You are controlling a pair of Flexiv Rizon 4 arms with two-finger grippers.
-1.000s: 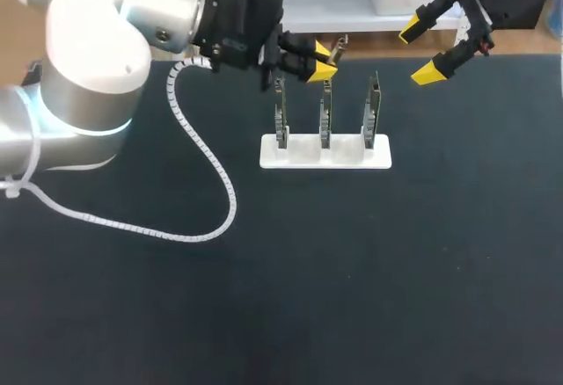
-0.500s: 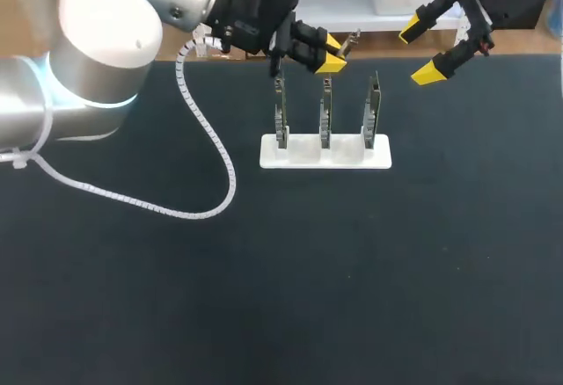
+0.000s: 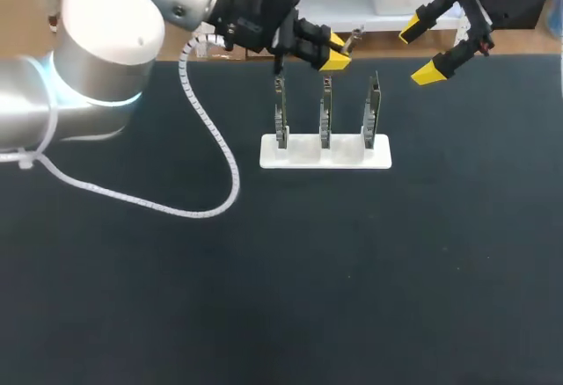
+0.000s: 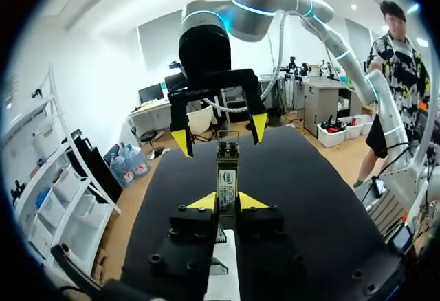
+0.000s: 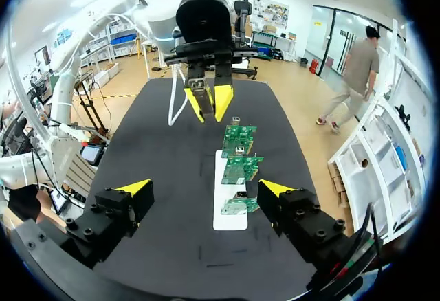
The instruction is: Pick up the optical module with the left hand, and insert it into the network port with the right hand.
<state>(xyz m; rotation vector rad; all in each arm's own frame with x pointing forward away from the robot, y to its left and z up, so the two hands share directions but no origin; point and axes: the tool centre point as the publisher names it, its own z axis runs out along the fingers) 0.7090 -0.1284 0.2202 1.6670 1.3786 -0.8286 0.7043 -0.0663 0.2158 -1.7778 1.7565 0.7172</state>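
Note:
The optical module is a slim metal bar with a label, and my left gripper is shut on it. In the head view my left gripper hovers above and behind the middle board, with the optical module sticking out toward the right. My right gripper hangs open and empty at the table's far right, facing the left gripper. Three green circuit boards stand upright in a white stand. From the right wrist, the boards lie ahead of my open right gripper.
A white coiled cable hangs from my left arm and loops over the black table mat. The stand sits near the table's far edge, between the two arms.
My left gripper has risen and shifted slightly right and toward the far edge, carrying the module. The right arm has stayed still.

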